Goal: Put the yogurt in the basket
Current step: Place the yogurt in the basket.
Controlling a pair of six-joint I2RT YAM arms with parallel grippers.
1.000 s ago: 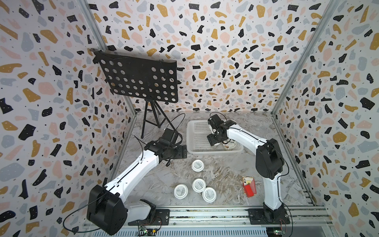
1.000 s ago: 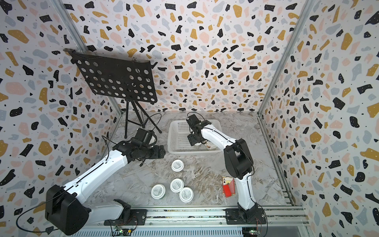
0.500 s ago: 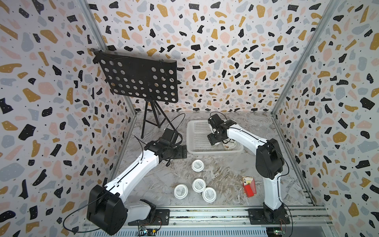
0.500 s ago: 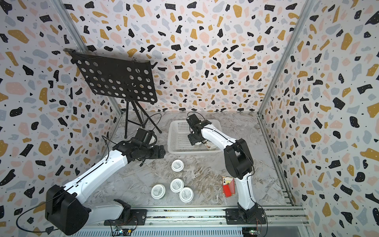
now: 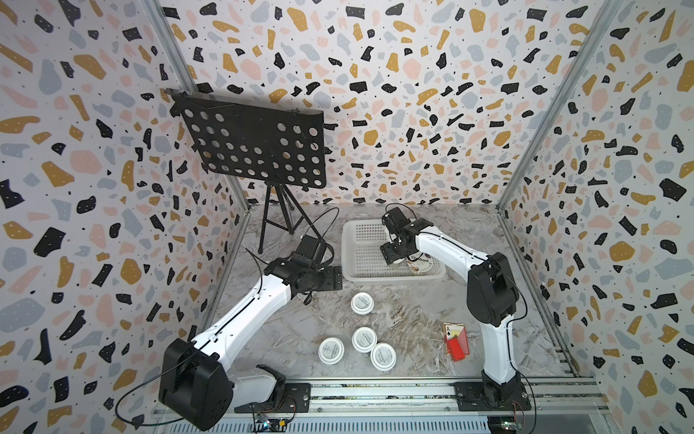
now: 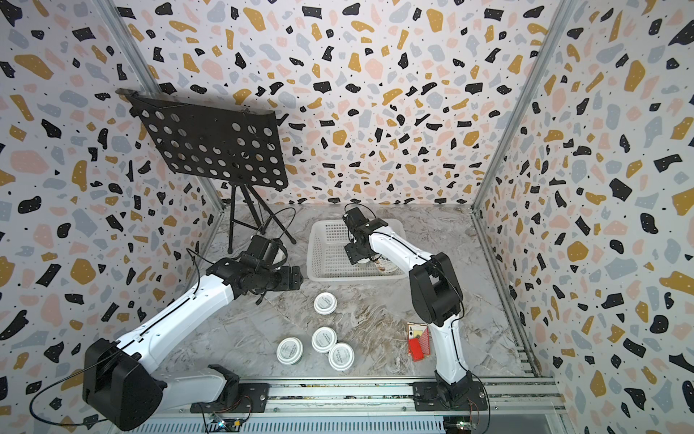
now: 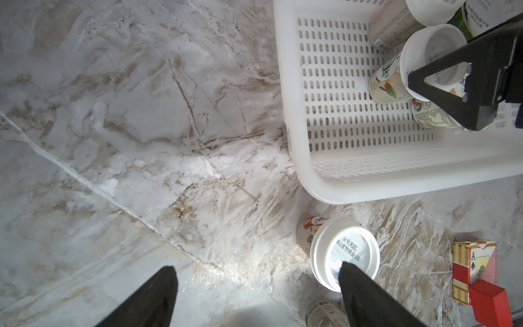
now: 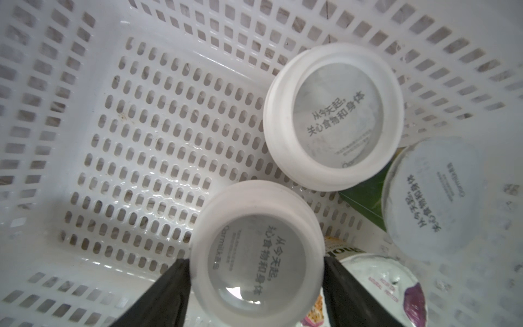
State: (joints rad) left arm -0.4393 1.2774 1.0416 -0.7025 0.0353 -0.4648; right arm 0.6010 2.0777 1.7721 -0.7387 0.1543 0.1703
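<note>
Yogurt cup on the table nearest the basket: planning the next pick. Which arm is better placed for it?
Left. The left gripper hangs open and empty near that cup, while the right gripper is in the basket with its fingers clamped on another cup.

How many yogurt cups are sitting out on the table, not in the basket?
4. One lone yogurt cup stands just before the white basket; three clustered cups sit nearer the front rail. None appears hidden.
</note>
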